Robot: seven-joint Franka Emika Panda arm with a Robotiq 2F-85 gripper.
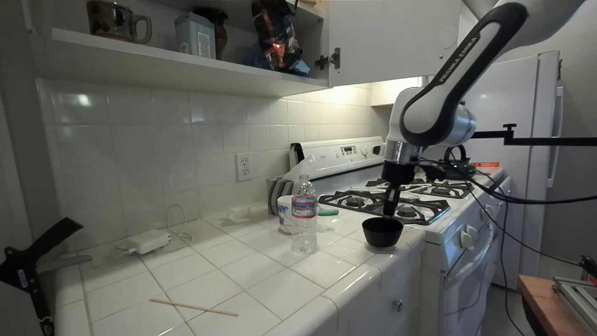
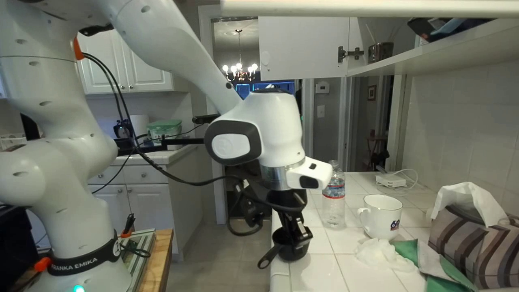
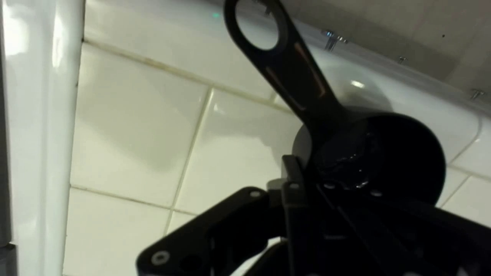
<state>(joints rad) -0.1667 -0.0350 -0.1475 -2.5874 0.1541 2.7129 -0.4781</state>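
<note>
My tool was clenched on the rim of the blk cup, which I saw upright on the worktop, by its front edge & next to the stove. Nearest obstacle was the clear bottle, standing close by & covering part of the wht mug in an exterior view. Near the mug were crumpled tissue, a grn/wht packet & a striped tissue box, cut off at the view's edge. Well apart lay a thin stick & a sm. wht device w/ cord. A dark kettle at the stove's far end was partly hidden behind cables. In the wrist view I had one finger outside the cup wall; the other blended into black, & a glossy patch inside was too dark to ID. A blk item ran out of frame; couldn't tell what.
</note>
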